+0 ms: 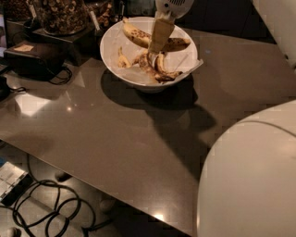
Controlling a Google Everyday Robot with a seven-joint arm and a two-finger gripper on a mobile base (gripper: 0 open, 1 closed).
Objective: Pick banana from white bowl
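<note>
The white bowl (111, 46) stands at the far side of the dark table, lined with white paper. The banana (136, 36), long, yellow and brown-speckled, is held up by my gripper over the bowl's far half, with its right end (178, 44) showing past the gripper. My gripper (152, 52) reaches down from the top edge over the middle of the bowl. It crosses in front of the banana's middle, and its tip is raised above the pieces there. A short pale banana stub (122, 60) lies at the bowl's left. Darker peel-like pieces (163, 68) lie at its near right.
Glass jars of brown snacks (60, 14) stand on a dark stand at the back left. A black box (32, 58) with a cable sits left of the bowl. My arm's big white link (249, 180) fills the lower right. Cables (46, 208) lie on the floor beyond the table's near edge.
</note>
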